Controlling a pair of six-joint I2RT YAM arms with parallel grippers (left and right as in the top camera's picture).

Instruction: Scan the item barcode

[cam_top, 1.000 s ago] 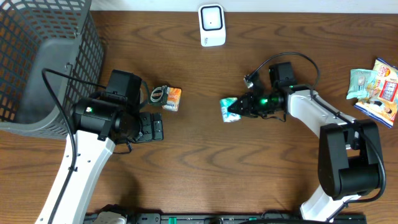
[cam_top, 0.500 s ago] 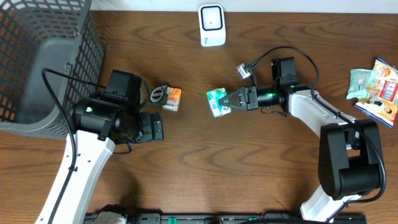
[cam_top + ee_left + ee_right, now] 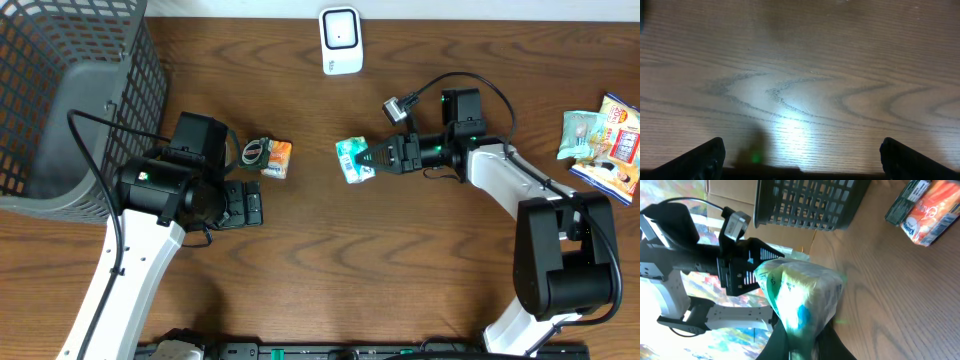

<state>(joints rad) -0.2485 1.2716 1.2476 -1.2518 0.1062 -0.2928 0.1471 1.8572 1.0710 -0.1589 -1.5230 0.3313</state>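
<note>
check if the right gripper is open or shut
Shut on the green packet: the right gripper pinches its edge, and the wrist view shows the jaws closed tight around it.

Tool (image 3: 802,341) gripping green packet (image 3: 799,292), basket (image 3: 805,205) beyond

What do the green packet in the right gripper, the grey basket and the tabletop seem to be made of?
Green packet: thin plastic film, glossy; it crinkles and catches highlights.
Grey basket: probably moulded plastic, matte; an even lattice of bars.
Tabletop: wood or wood-look laminate, smooth, slight sheen; grain whorls and a glare patch in the left wrist view.
</note>
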